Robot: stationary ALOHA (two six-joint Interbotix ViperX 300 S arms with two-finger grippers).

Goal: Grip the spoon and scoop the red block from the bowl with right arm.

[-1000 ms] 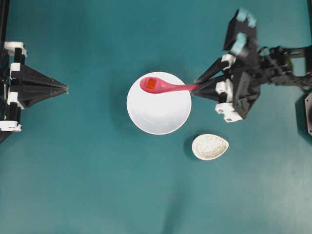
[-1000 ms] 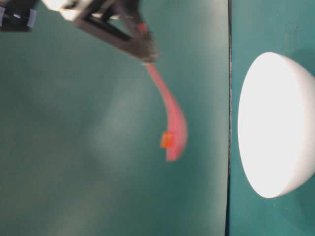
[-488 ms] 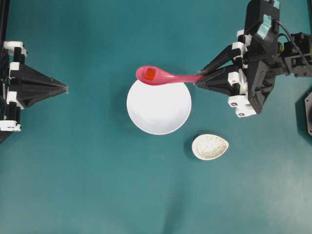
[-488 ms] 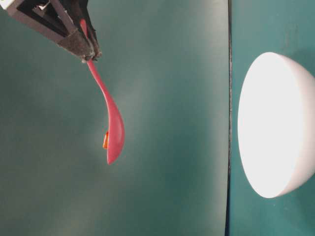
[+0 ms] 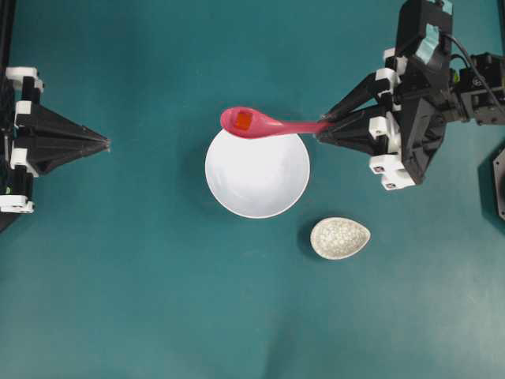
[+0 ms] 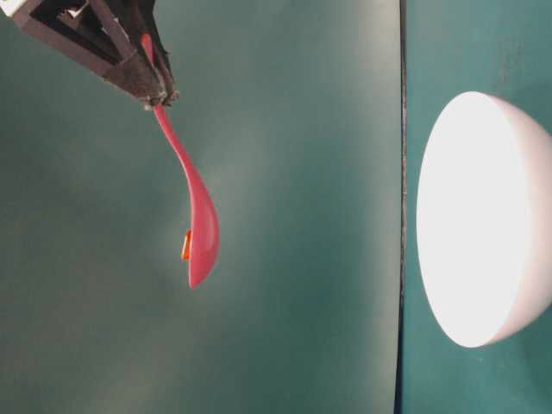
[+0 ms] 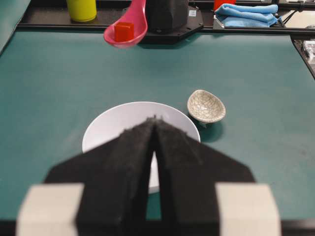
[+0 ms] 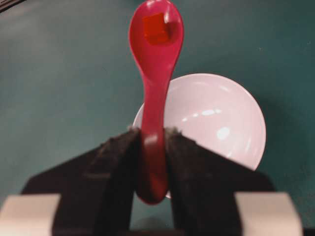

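Observation:
My right gripper (image 5: 322, 129) (image 8: 151, 132) is shut on the handle of the magenta-pink spoon (image 5: 260, 124) (image 8: 153, 93) (image 6: 194, 216) (image 7: 127, 27). The spoon hangs in the air above the far rim of the white bowl (image 5: 257, 174) (image 8: 221, 118) (image 7: 113, 123) (image 6: 483, 220). In its scoop sits the red block (image 5: 243, 120) (image 8: 156, 28) (image 7: 124, 31) (image 6: 185, 246). Nothing lies in the bowl. My left gripper (image 5: 107, 144) (image 7: 155, 120) rests shut at the left edge, far from the bowl, with nothing between its jaws.
A small speckled beige egg-shaped dish (image 5: 340, 238) (image 7: 206, 105) stands to the right of the bowl. At the table's right end are a yellow cup (image 7: 81, 9) and a blue cloth (image 7: 248, 14).
Over the last second the right gripper lifted the spoon with the block higher above the bowl and toward its far rim. In the last half second it has held almost still.

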